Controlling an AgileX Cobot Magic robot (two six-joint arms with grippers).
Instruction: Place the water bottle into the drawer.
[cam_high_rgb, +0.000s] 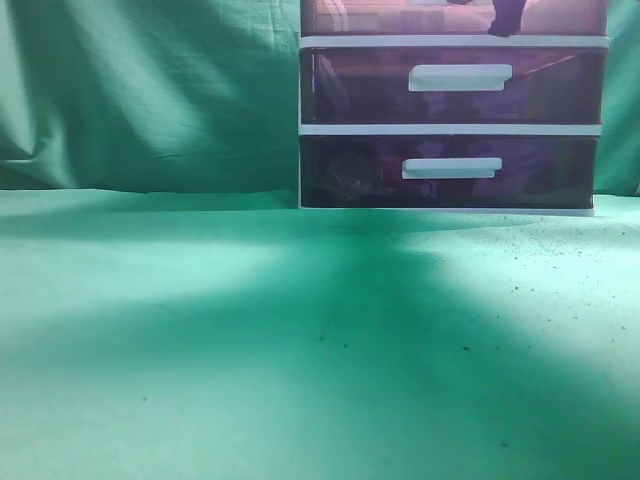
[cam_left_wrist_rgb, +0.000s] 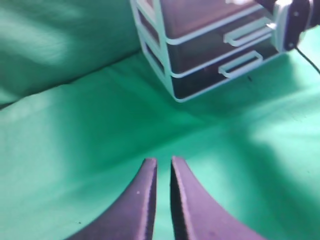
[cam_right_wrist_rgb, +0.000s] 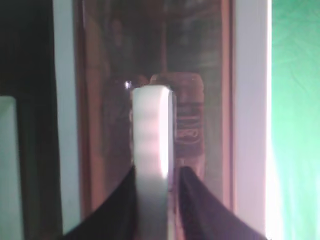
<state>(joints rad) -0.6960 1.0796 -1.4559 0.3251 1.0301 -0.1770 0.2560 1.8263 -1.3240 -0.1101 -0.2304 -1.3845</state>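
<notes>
Right gripper (cam_right_wrist_rgb: 156, 195) clamping handle (cam_right_wrist_rgb: 152, 150), three drawers (cam_high_rgb: 452, 88) stacked

One drawer unit (cam_high_rgb: 452, 110) stands on the worktop (cam_high_rgb: 250, 340), which is covered by a single green cloth.

Three drawers show in the exterior view — a top drawer (cam_high_rgb: 400, 18) cut by the frame edge, a middle drawer (cam_high_rgb: 350, 85) and a bottom drawer (cam_high_rgb: 350, 172). Each has one pale handle: the middle handle (cam_high_rgb: 460, 77) and bottom handle (cam_high_rgb: 451, 168) show whole, and the top drawer's handle (cam_right_wrist_rgb: 151, 165) fills the right wrist view.

Two grippers appear, each with two dark fingers — the left gripper (cam_left_wrist_rgb: 163, 172) in its own wrist view and the right gripper (cam_right_wrist_rgb: 155, 175) either side of that top handle.

One bottle-like shape (cam_right_wrist_rgb: 182, 120) shows blurred behind the tinted drawer front.
</notes>
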